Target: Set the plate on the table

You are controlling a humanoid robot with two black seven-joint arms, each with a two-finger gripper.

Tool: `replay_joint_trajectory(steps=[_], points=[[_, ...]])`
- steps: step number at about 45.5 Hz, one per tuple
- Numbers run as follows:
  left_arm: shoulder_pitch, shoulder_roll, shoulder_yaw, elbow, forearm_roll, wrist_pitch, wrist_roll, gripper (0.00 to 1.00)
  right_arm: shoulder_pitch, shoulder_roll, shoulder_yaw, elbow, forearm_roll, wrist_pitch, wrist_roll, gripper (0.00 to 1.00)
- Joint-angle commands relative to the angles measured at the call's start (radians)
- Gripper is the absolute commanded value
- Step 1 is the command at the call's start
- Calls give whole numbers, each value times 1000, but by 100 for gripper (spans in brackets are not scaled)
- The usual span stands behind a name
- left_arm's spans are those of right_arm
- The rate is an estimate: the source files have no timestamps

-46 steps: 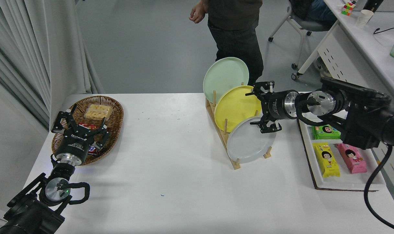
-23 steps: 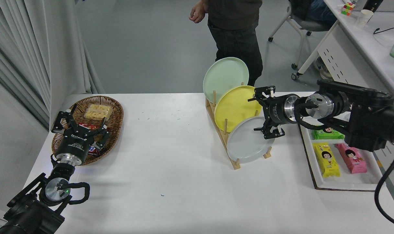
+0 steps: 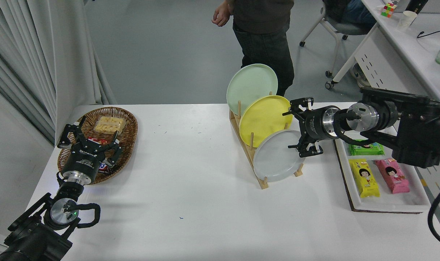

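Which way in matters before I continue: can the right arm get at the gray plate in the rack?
Probably yes: the right tool is open beside the gray plate's upper right rim, nothing between them.

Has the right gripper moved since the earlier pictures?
Yes. The right gripper, open, has drawn back rightward and slightly down, away from the yellow plate, judged against the wooden rack.

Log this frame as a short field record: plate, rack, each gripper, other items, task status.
plate: pale gray plate, upright in the nearest slot of the wooden rack
rack neighbours: yellow plate, mint-green plate
right gripper: open, at the gray plate's upper right rim, not closed on it
left gripper: open, parked over the wicker basket
right side: tray of snack packs
status: plate not yet on the table
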Motion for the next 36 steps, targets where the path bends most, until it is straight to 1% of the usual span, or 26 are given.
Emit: replay_joint_trajectory(steps=[1,3,14,21,31,36], points=[[1,0,0,0,0,0,0,98,-5,6,1,-3,-6,2,1,86],[0,0,0,0,0,0,0,98,-5,6,3,-5,-6,-1,1,84],[1,0,0,0,0,0,0,98,-15,6,58,-14,-10,7,1,84],[0,0,0,0,0,0,0,98,-31,6,98,-19,-73,12,1,75],[0,0,0,0,0,0,0,98,-43,6,98,-20,-81,10,1,72],[0,0,0,0,0,0,0,98,-45,6,96,-20,-82,10,1,65]])
